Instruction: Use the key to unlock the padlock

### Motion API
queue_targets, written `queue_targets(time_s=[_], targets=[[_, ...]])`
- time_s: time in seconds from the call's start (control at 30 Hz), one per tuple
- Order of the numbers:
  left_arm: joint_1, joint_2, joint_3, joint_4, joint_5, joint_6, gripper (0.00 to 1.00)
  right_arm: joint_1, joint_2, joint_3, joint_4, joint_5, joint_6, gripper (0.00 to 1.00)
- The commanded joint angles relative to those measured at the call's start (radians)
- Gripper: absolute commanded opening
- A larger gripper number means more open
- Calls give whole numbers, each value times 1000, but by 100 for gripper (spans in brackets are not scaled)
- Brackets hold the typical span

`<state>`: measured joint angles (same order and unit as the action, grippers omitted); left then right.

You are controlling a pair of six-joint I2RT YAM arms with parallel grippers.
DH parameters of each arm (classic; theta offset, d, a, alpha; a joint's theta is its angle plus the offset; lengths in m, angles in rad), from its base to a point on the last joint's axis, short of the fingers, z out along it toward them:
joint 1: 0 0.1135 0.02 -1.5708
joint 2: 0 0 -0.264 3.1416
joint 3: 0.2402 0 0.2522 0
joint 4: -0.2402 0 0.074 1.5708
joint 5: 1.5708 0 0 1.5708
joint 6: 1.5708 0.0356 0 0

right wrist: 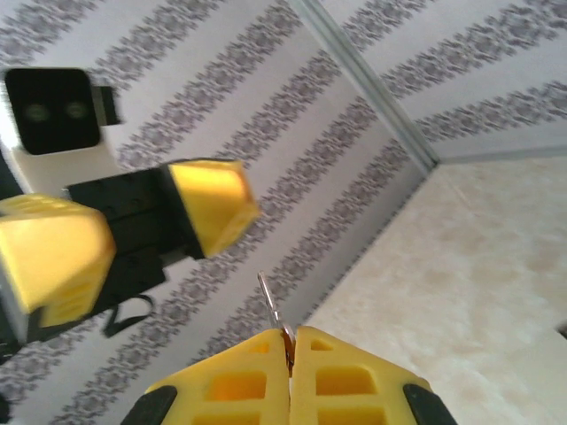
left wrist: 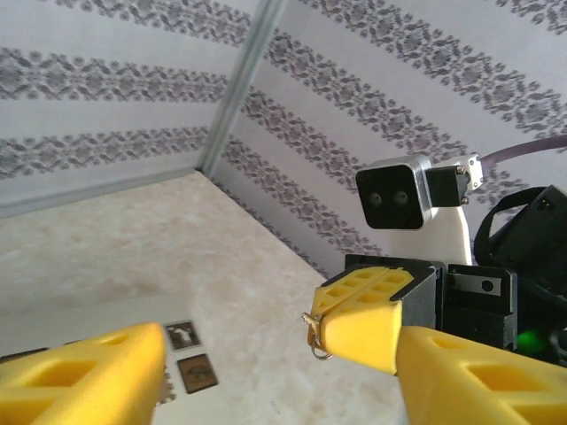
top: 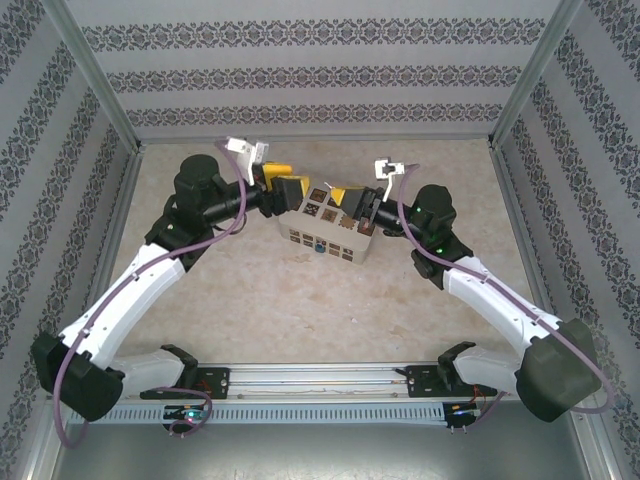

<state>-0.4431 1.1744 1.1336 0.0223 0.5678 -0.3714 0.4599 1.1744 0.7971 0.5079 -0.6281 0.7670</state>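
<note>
In the overhead view the left arm (top: 130, 290) rises from the lower left corner. Its white link slants up to a dark elbow left of centre, then bends right so the left gripper (top: 287, 185) reaches toward the middle of the frame. Its yellow fingers (left wrist: 84, 376) are spread wide, one at each lower corner of the left wrist view, with nothing between them.

At centre the cream box (top: 340, 238) sits slightly askew on the table (top: 300, 310). The padlock (top: 320, 243) shows as a small blue spot on the box's near face, too small to tell which way it points.

The right arm (top: 500, 300) mirrors the left. From the lower right corner its white link slants up-left to a dark elbow, and the right gripper (top: 352, 205) ends over the box's upper right end, near the left gripper. Its fingers are pressed together, pinching the key (right wrist: 273, 310) in their seam at the bottom centre of the right wrist view. The thin blade stands up out of the seam, its long axis near vertical and leaning slightly to the upper left. The tip lies just below the farther finger of the left gripper.
</note>
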Motion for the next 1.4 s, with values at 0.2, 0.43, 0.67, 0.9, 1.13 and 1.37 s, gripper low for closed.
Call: queue_targets(time_s=[0.2,0.43,0.67,0.9,1.13,1.37], targets=[[18,-98,-224,39,-249,100,84,-42,39,-90,-160,105,-138,0],[17,-81,-372,91,-296,76,85,-70,137,-113,-160,127,-106,0],[17,-14,-479,195,-260,-6,84,-99,224,-105,-201,149,-79,0],[12,108,-518,319,-157,-87,84,-106,317,-59,-223,145,-90,0],[-1,219,-523,415,-125,-109,84,-106,388,-17,-220,136,-99,0],[-1,271,-524,437,-122,-97,84,-106,427,-25,-207,124,-101,0]])
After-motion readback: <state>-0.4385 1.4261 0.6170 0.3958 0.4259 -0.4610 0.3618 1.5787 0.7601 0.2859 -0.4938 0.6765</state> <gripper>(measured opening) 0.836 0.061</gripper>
